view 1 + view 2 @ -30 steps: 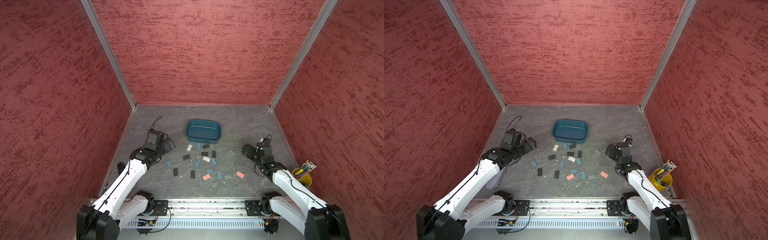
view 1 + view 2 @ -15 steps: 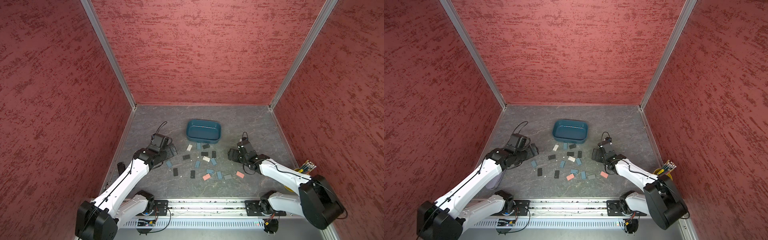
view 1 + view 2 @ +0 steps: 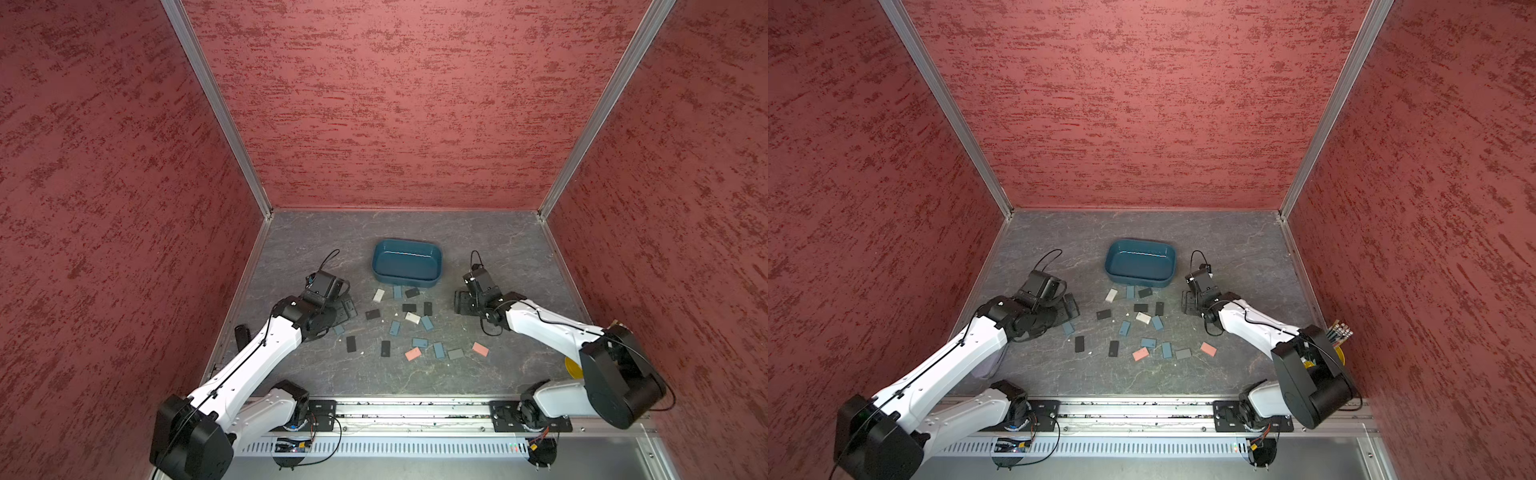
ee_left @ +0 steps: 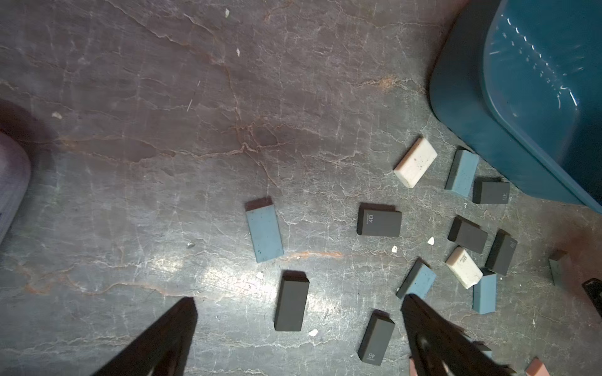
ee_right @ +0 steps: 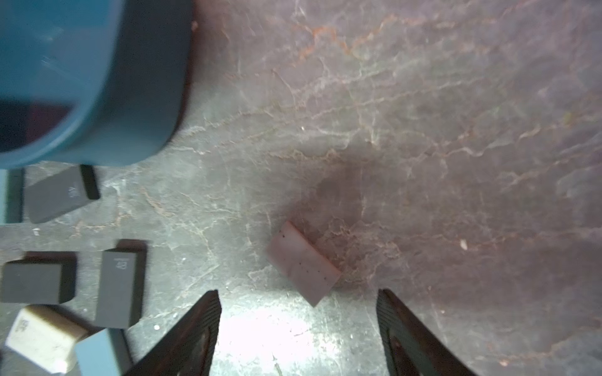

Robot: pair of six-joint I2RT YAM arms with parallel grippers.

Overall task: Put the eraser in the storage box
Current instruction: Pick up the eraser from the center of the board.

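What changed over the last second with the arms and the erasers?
Right gripper swung inward from the right and is now near the storage box, open over a lone eraser. Left gripper edged toward the erasers, open. Nothing grasped or released; box and erasers unmoved.

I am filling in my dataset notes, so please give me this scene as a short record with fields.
storage box: empty, lidless
erasers: scattered on the table, all outside the box; black, blue, white, pink, grey
left gripper: open, holds nothing
right gripper: open, greyish eraser just ahead of its tips
task progress: no eraser picked up yet
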